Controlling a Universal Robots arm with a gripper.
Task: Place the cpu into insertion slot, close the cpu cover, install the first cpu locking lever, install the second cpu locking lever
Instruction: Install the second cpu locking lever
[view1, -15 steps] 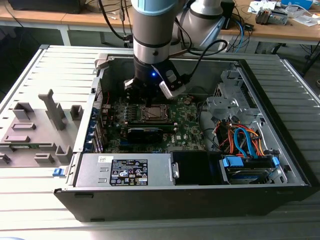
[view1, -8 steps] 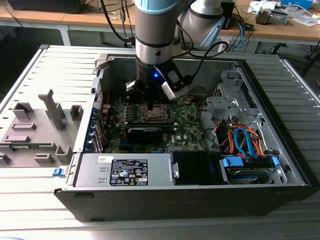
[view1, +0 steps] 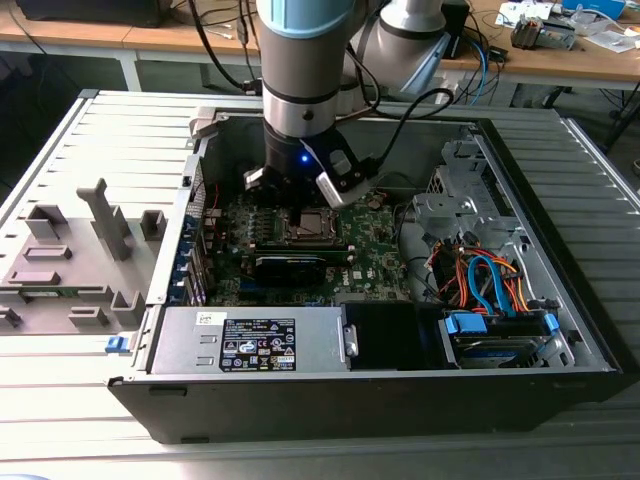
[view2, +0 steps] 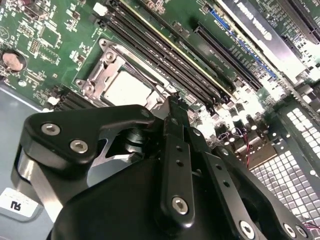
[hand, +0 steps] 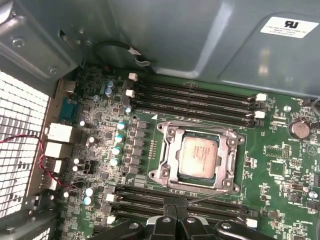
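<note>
Wooden benches (view1: 560, 60) with cables behind a ribbed grey table (view1: 60, 390).

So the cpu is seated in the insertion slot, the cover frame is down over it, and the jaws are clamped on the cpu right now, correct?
Not quite. The cpu is seated in the insertion slot with the cpu cover down around it, but the gripper holds nothing: in the first wrist view its jaws are shut, off to one side of the socket, near a thin lever.

Pale silver-beige cpu (hand: 198, 155) inside silver-grey cover (hand: 171, 155), on green board (hand: 280, 170) with black memory slots (hand: 195, 102). Black tool (view2: 172, 125); grey case (view1: 400, 395). Orange and blue cables (view1: 490, 280); wooden bench (view1: 560, 65).
</note>
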